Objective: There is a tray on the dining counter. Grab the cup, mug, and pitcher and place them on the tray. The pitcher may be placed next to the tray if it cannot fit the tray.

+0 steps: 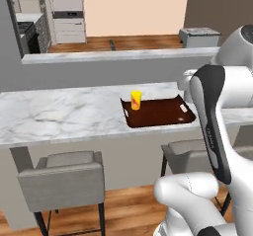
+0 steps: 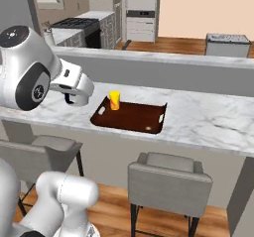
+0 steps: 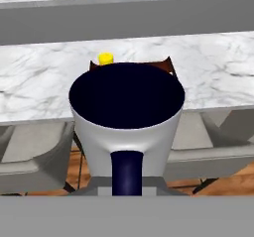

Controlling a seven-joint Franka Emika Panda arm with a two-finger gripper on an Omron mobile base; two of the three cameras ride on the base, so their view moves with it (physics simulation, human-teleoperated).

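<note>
My gripper (image 2: 71, 98) is shut on the mug (image 3: 126, 107), which looms close in the hand view with its dark navy inside, pale wall and dark handle. It hangs in front of the dining counter (image 1: 59, 114), short of its near edge. On the counter lies the dark reddish-brown tray (image 1: 160, 114) (image 2: 134, 119). The yellow cup (image 1: 136, 100) (image 2: 115, 100) (image 3: 105, 58) stands upright at the tray's far left corner. The pitcher is out of view.
Two grey stools (image 1: 64, 173) (image 2: 168, 174) stand under the counter's near edge. A higher grey wall with a marble ledge (image 1: 99, 56) runs behind the counter. Beyond it are a stove (image 2: 74, 25) and pale cabinets.
</note>
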